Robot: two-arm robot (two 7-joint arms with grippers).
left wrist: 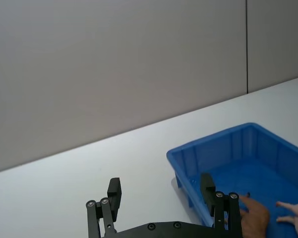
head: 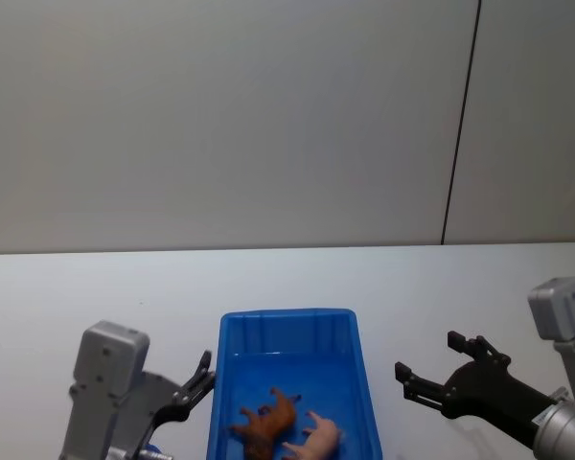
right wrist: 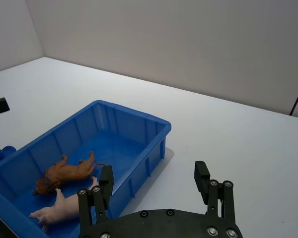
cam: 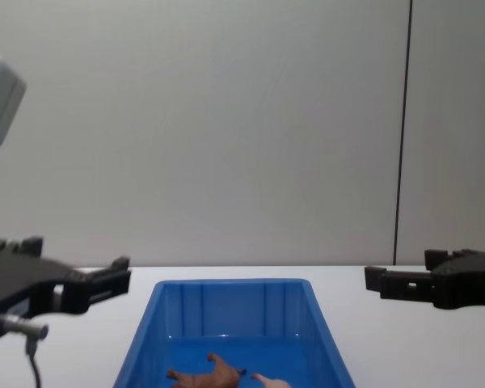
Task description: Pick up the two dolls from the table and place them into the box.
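Dolls are both lying inside the box (head: 287,314), which is sitting on the table (head: 96,297) at 6 o'clock in the head view. The reddish-brown doll (head: 266,422) is resting on its side on the blue floor. The pale pink doll (head: 318,441) is lying just beside it at its 4 o'clock, the two touching or very nearly so.

The left gripper (head: 203,379) is hovering just off the box's 9 o'clock wall, its jaws spread wide and holding nothing. The right gripper (head: 426,355) is hanging out at the box's 3 o'clock, apart from the rim, likewise gaping wide and carrying nothing.

Judging from this, the placing is looking finished, and the step in hand is amounting to getting both arms cleanly away. Doing that well is coming down to direction: each arm should be drawing upward and outward, the left toward 9 o'clock and the right toward 3 o'clock, rather than crossing over the opening. The left one is sitting closest to the thick rim, so it is needing the most care not to clip the wall and shove a bin that is probably light. Jaws are best left wide, and nothing is calling for another reach inside.

No brand, label or writing is showing readably on the box, the dolls or the grippers.
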